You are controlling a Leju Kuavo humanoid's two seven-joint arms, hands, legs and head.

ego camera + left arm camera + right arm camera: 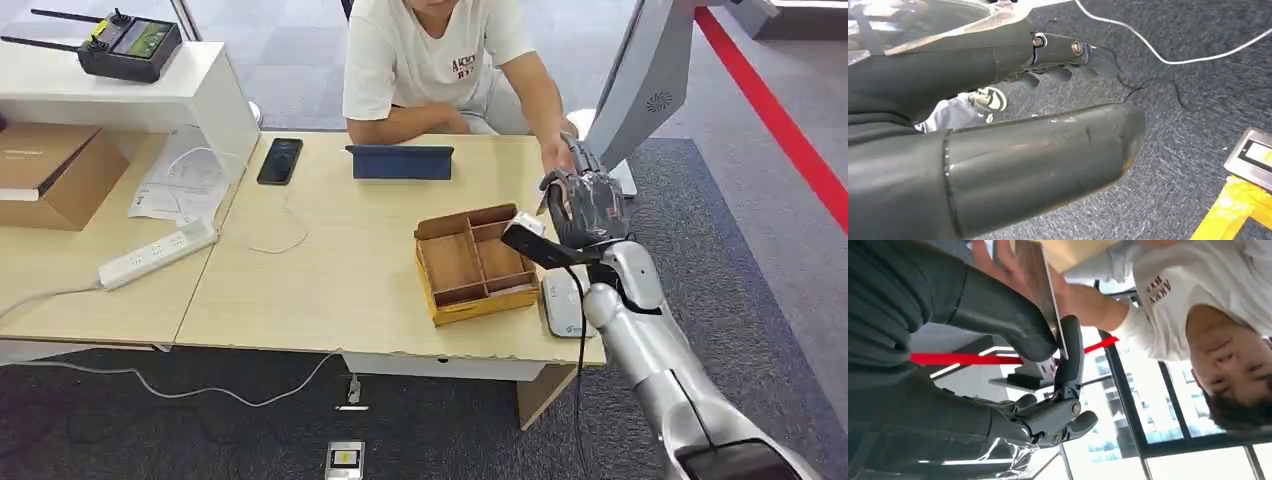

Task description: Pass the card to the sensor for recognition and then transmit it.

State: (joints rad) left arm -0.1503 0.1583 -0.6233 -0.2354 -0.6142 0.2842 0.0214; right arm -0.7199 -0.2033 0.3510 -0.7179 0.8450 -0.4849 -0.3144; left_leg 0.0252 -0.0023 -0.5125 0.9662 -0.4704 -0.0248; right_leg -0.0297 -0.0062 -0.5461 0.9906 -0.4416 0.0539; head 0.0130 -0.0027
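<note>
Watching the feeds from my station, I saw the right hand [585,205] raised over the far right corner of the table [330,290], close to where the seated person [440,60] reached toward it. In the right wrist view the card [1040,295] sat pinched between the thick thumb [1003,315] and one dark finger [1070,352], its thin edge toward the camera; the other fingers curled in lower down. The person's hand [1013,265] was at the card's far end, fingers on both sides of it, though I could not tell how firmly that hand had it. In the head view the card itself was hidden behind the hand. The white sensor pad [563,303] lay on the near right edge of the table, just beside the brown divided box [475,262], under my right forearm. The left hand [1063,55] hung over the dark carpet [1173,125], its fingers bent inward with nothing in them that I could see, and a white cable [1158,55] ran across the floor beyond it. Further back on the table lay a blue tablet case [399,161] and a black phone [280,160], with a white power strip [157,254] on the left.
</note>
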